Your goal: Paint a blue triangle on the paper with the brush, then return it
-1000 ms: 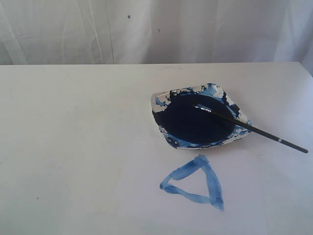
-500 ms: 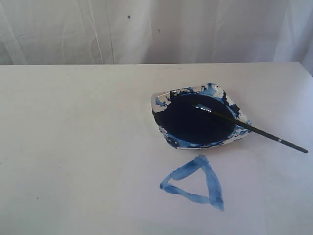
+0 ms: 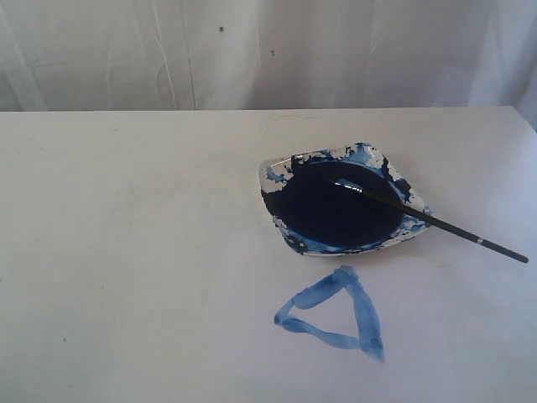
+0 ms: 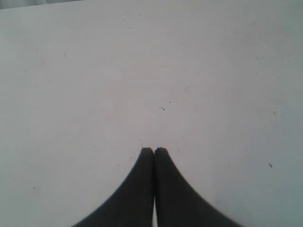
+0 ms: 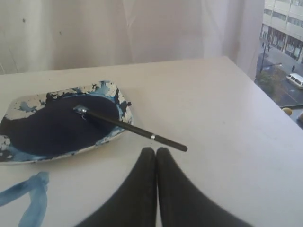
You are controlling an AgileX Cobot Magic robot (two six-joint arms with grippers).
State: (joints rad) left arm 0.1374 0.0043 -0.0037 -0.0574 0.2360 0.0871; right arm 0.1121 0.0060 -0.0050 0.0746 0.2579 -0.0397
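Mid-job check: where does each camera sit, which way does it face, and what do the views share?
Exterior: off the arms, facing the curtain; sees dish, brush, triangle; no robot parts.
Left wrist: over the shut left hand, onto bare white surface.
Right wrist: over the shut right hand, toward dish and brush.
Shared: exterior and right wrist both show dish, brush, triangle.

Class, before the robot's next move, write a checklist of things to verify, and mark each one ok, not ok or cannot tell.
1. Blue triangle closed on all three sides, on the paper: ok.
2. Brush resting across the dish, bristle end over the paint: ok.
3. Left gripper shut, holding nothing: ok.
4. Right gripper shut, empty, apart from the brush: ok.
5. Triangle's strokes dry: cannot tell.
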